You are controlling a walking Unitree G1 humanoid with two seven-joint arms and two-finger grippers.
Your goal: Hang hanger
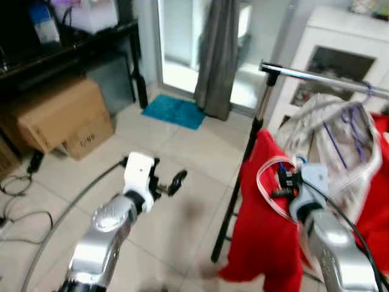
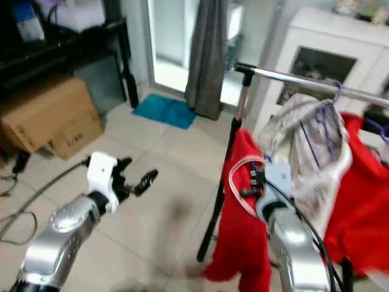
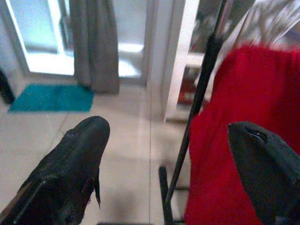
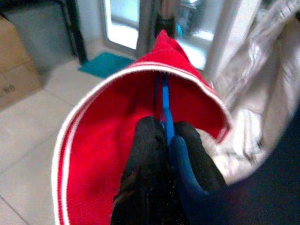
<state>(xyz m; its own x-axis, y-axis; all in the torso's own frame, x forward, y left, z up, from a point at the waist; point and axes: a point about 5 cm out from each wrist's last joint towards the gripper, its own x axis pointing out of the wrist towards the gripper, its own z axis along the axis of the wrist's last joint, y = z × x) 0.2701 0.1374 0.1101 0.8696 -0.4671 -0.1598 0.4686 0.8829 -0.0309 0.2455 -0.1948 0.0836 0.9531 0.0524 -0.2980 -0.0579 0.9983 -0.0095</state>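
My right gripper (image 1: 284,182) is shut on a blue hanger (image 4: 166,119) that carries a red garment (image 1: 261,237) with a white-trimmed collar (image 4: 84,122). In the right wrist view the thin blue hanger neck runs up between the two black fingers (image 4: 145,154) into the collar. The garment hangs just beside the upright post (image 1: 246,158) of the clothes rack, below the end of its metal rail (image 1: 316,76). My left gripper (image 1: 167,182) is open and empty, held out over the tiled floor left of the rack.
A pale patterned garment on a purple hanger (image 1: 355,125) and another red garment (image 1: 380,182) hang on the rail. A white cabinet (image 1: 340,48) stands behind the rack. Cardboard boxes (image 1: 61,115), a dark shelf (image 1: 73,42), cables (image 1: 18,201), a teal mat (image 1: 176,111) and a grey curtain (image 1: 216,55) lie left.
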